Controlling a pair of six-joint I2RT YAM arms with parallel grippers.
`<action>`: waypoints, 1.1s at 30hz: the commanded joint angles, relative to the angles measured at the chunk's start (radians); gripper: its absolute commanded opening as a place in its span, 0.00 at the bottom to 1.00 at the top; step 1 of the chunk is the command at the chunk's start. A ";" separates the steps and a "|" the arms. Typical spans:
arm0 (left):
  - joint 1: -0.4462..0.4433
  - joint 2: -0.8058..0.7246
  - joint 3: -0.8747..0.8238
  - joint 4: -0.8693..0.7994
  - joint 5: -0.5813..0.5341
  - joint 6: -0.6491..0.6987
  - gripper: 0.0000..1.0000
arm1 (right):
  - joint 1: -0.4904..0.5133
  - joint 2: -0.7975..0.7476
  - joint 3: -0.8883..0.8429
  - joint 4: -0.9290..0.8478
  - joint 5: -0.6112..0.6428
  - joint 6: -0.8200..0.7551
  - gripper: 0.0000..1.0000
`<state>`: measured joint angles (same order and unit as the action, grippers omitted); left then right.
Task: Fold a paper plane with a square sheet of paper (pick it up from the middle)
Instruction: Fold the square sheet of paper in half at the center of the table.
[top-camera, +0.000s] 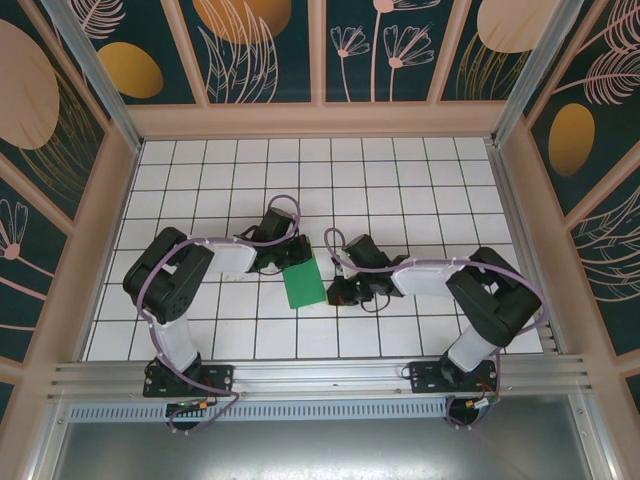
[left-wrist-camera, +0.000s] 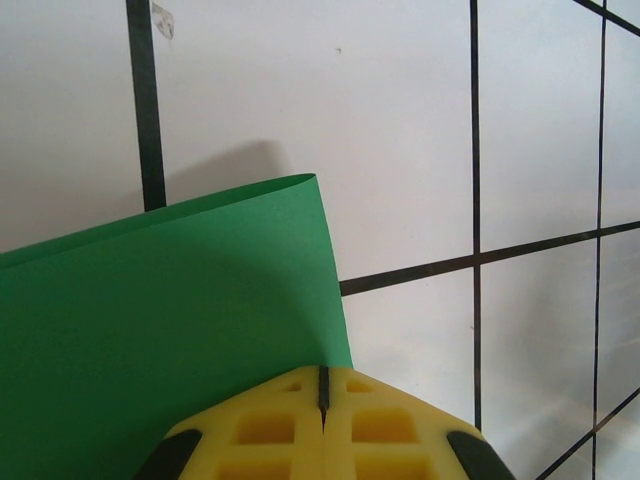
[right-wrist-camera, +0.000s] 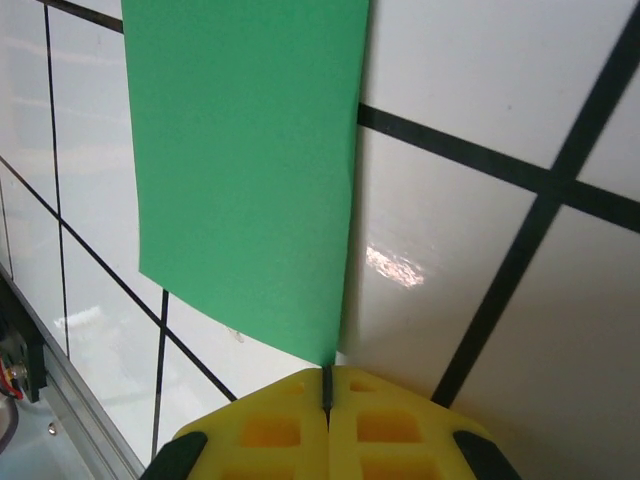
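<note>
One folded bright-green sheet (top-camera: 303, 283) — clamped by left gripper (left-wrist-camera: 322, 375) and right gripper (right-wrist-camera: 327, 375).

Square sheet of paper (top-camera: 303, 283): thin, plain bright green, unmarked. Seen from above as a rectangle longer than wide, slightly skewed against the grid lines. Lies near the middle of the white grid table (top-camera: 400, 170), a little toward its near edge. In the left wrist view (left-wrist-camera: 170, 320), one edge rounded and lifted off the table, casting a soft shadow on it. In the right wrist view (right-wrist-camera: 245, 170), smooth and flat, edges straight, one corner pointing toward the table's near edge.
</note>
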<state>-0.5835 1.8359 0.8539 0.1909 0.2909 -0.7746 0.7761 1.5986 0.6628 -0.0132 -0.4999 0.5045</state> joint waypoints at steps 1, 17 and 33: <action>0.009 0.020 0.002 -0.017 -0.029 0.038 0.00 | 0.007 -0.054 0.026 -0.012 0.054 0.017 0.00; 0.009 -0.237 -0.109 0.063 -0.033 -0.070 0.29 | -0.054 0.054 0.065 0.218 -0.041 0.120 0.14; 0.008 -0.534 -0.362 0.033 -0.134 -0.274 0.61 | -0.054 0.099 0.109 0.221 -0.020 0.117 0.15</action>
<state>-0.5804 1.3109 0.5346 0.2092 0.1486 -0.9905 0.7216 1.6825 0.7422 0.1802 -0.5243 0.6128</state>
